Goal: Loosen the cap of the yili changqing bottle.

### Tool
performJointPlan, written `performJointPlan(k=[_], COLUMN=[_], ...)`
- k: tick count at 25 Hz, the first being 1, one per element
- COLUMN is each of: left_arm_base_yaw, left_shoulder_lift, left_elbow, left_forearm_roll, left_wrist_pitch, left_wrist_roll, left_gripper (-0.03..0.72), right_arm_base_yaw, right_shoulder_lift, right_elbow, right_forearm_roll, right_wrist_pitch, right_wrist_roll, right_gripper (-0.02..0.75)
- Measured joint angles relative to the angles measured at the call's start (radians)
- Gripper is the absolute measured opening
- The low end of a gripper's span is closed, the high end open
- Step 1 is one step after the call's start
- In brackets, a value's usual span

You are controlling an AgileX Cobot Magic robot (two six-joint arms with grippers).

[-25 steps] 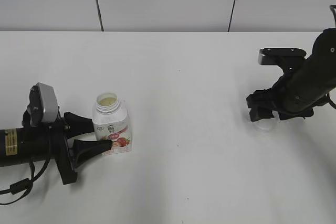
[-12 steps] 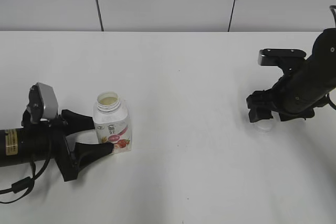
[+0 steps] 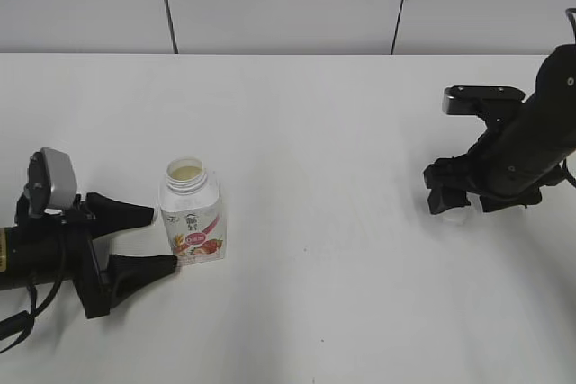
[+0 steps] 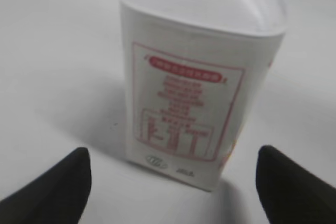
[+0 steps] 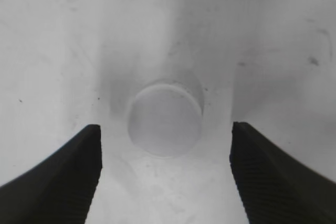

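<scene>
A white worktop stretches below a pale panelled wall. At the left, the bottle stands upright with its neck uncovered, showing pale contents inside; its pink-red label faces the front. The left arm lies low and nearly level along the worktop, reaching in from the left edge. Its tool, the left tool, is spread open, with one black finger behind the bottle's left side and the other at its base in front; whether either tip touches is hard to tell. In the left wrist view the bottle fills the frame between the two dark fingertips, with clear gaps on both sides.

Far to the right, well apart from the bottle, the right arm bends downward from the right edge. The right tool hangs open just over the worktop. In the right wrist view the cap lies flat on the worktop between the two fingers, touching neither.
</scene>
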State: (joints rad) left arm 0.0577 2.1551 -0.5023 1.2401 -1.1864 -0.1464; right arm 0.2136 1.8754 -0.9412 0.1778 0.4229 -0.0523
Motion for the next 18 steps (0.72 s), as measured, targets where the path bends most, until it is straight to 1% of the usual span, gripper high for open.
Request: performJointPlan(k=[3,9,14,16,18], left_arm_base_yaw=[0.032,0.070,0.098,0.103,0.107], left_shoulder_lift=[-0.015,-0.116,-0.236,-0.286,-0.342], left_elbow=[0.007,0.007,0.008,0.008,0.008], left_forearm_roll=[0.021,0.039,0.034,0.007,-0.066], left_wrist_pitch=[0.006,0.056,0.096,0.135,0.204], left_wrist_roll=[0.000,-0.005,-0.047,-0.065,-0.085], left_gripper=[0.570,0.538,0.534,0.531,0.522], right_arm_base_yaw=[0.000,0.000,0.000,0.000,0.000], right_shoulder_lift=[-0.013,-0.032,-0.046,-0.057,-0.065], right_elbow=[-0.001,-0.001,-0.001,-0.001,-0.001], right_forearm_roll=[0.001,0.002,0.002,0.002,0.001], right_wrist_pitch=[0.000,0.002,0.002,0.002,0.002], right_wrist_roll=[0.000,0.000,0.000,0.000,-0.001], right_gripper=[0.595,0.595,0.595,0.595,0.595])
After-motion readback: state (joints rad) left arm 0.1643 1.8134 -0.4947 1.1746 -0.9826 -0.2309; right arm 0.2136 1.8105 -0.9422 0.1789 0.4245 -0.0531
